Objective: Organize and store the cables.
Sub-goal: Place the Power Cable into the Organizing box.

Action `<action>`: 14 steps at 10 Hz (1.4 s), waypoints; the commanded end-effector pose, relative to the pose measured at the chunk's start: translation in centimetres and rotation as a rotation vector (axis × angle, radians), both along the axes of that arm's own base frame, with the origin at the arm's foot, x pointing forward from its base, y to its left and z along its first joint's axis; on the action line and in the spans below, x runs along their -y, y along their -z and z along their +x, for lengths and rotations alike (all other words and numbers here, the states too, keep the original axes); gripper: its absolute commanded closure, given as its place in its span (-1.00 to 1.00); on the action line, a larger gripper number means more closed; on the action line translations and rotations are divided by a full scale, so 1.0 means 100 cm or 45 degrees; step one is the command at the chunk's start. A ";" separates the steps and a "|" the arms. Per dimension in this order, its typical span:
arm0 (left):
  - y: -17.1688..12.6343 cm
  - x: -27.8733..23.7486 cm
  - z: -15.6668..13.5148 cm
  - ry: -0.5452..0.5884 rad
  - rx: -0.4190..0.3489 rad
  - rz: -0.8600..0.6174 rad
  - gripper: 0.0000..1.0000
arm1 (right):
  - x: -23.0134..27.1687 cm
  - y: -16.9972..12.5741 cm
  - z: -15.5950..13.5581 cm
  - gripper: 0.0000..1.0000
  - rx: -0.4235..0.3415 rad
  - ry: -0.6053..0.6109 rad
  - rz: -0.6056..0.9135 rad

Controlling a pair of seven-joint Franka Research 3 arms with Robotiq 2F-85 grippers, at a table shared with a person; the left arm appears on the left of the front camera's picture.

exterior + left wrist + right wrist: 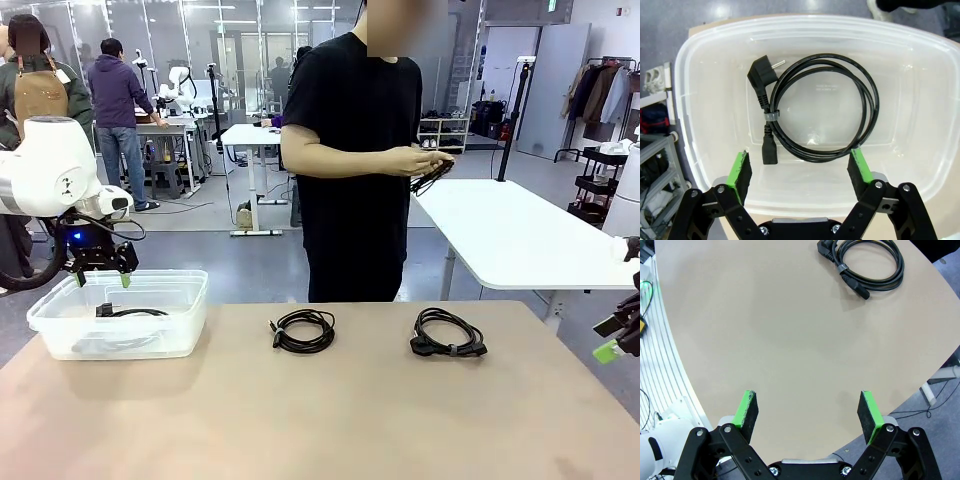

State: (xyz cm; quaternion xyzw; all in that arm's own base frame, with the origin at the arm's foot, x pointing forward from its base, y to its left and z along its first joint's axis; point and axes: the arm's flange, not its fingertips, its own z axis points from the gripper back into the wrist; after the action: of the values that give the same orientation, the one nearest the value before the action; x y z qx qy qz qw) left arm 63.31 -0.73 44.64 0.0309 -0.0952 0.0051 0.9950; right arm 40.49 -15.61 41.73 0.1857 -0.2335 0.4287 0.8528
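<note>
My left hand [102,282] [799,159] hangs over the clear plastic tub [60,340] [685,100] at the left of the front view, green pads spread wide and gripping nothing. One black coiled cable with a plug and a tie [130,313] [873,105] lies flat on the tub's floor. My right hand [610,345] [807,397] sits at the right edge of the frame over the tan desk [350,420] [765,330], fingers apart and empty. Two more coils rest on the desk: a thin black coil [322,338] at centre and a thicker tied black coil [450,349] [897,270] right of it, well apart. The person's hands [420,160] hold a fourth black cable [430,178] at upper centre.
</note>
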 end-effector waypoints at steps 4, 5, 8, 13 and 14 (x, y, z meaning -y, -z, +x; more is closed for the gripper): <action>-0.071 -0.026 -0.102 0.443 -0.002 -0.054 -1.00 | 0.002 -0.001 -0.001 -1.00 -0.003 -0.020 -0.013; -0.081 -0.033 -0.129 0.517 0.063 -0.049 -1.00 | 0.002 -0.001 -0.001 -1.00 -0.003 -0.020 -0.013; -0.096 -0.056 -0.216 0.781 0.222 -0.143 -1.00 | 0.002 -0.001 -0.001 -1.00 -0.003 -0.020 -0.013; -0.076 -0.079 -0.282 0.811 0.455 -0.237 -1.00 | 0.002 -0.001 -0.001 -1.00 -0.003 -0.020 -0.013; -0.072 -0.083 -0.288 0.839 0.461 -0.264 -1.00 | 0.002 -0.001 -0.001 -1.00 -0.003 -0.020 -0.013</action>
State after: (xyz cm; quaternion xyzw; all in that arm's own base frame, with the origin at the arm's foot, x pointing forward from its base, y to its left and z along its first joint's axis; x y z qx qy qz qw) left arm 34.92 7.45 52.57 -0.0965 -0.2521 -0.2837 0.9201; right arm 40.51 -15.59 41.73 0.1857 -0.2333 0.4290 0.8527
